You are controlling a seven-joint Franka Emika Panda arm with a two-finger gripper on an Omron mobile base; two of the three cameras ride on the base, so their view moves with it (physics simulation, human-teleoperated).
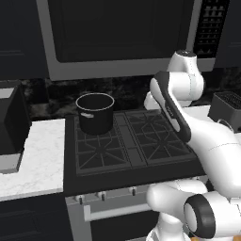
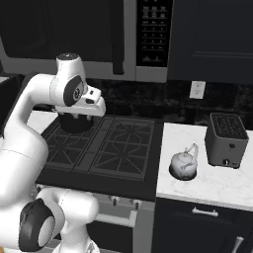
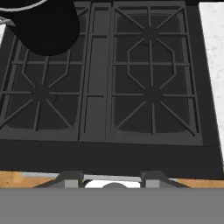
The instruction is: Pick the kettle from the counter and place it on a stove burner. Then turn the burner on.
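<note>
Silvery-grey, the kettle (image 2: 184, 164) is seen upright on the counter (image 2: 217, 185), just right of the cooktop (image 2: 148, 168) and beside the toaster (image 2: 226, 140). A black pot (image 1: 95, 113) is set on the back-left grate. The arm is raised over the stove, well apart from the kettle. The burner (image 3: 151, 94) grates are seen below the hand. Whether the gripper is wide or narrow cannot be told; nothing is seen held.
</note>
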